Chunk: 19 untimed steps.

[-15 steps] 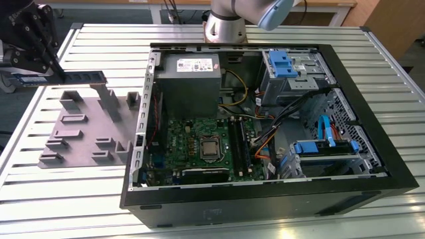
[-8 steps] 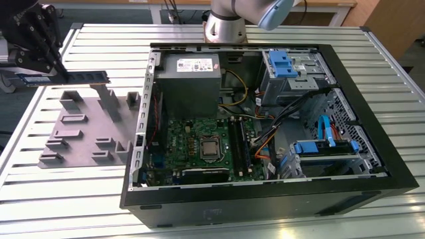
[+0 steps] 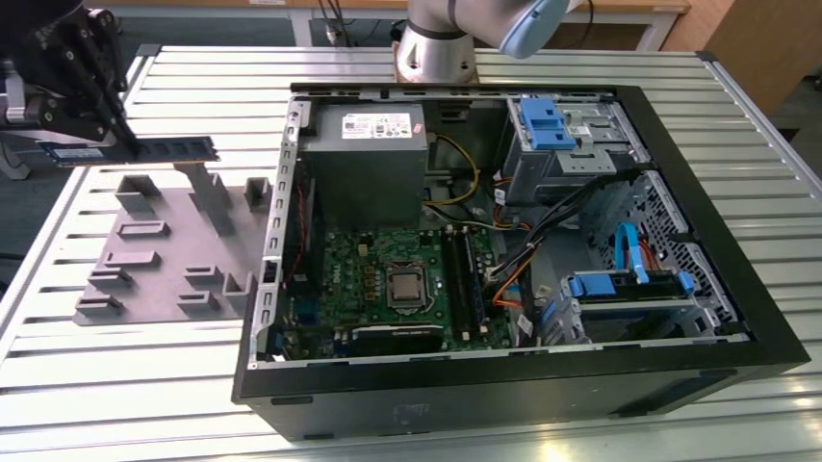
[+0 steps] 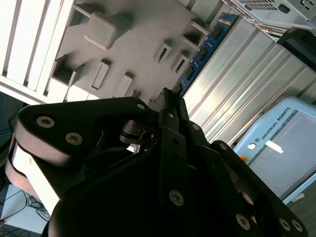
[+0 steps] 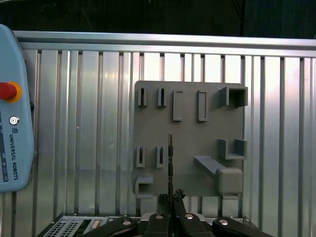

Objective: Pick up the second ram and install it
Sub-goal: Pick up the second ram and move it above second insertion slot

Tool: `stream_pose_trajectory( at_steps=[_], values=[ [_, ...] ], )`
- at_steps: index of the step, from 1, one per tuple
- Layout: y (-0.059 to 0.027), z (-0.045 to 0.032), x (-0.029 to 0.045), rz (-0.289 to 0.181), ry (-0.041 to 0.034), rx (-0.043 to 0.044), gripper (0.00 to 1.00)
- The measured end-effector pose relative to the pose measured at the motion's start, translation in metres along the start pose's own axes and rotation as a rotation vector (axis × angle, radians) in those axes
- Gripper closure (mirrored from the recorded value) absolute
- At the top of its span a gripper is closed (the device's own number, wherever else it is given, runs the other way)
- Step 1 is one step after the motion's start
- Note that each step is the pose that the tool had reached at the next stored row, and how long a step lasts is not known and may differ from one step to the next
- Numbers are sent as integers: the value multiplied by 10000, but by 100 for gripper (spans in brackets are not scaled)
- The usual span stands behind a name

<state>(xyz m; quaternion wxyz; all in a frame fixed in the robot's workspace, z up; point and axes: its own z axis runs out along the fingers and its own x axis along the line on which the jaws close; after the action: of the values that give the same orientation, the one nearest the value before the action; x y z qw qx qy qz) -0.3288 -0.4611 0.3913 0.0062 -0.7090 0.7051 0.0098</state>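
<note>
My pincer point(image 3: 114, 142) is clamped on the second ram point(image 3: 173, 149), holding it level in the air above the grey holder block point(image 3: 154, 260) on the counter point(image 3: 129, 371), beside the open computer case point(image 3: 514, 373).

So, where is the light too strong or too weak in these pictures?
Second wrist view: the table slats glare to white, and the gripper is almost black. First wrist view: the grey holder block is evenly lit, with soft shadows beside its posts. Exterior view: the inside of the computer case is shaded; the held second ram looks dark.
</note>
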Motion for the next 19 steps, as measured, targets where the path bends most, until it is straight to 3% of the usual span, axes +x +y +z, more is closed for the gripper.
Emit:
stream_pose_trajectory(
  at_steps=[19],
  values=[
    [-118, -1, 1, 0, 0, 0, 86]
  ],
)
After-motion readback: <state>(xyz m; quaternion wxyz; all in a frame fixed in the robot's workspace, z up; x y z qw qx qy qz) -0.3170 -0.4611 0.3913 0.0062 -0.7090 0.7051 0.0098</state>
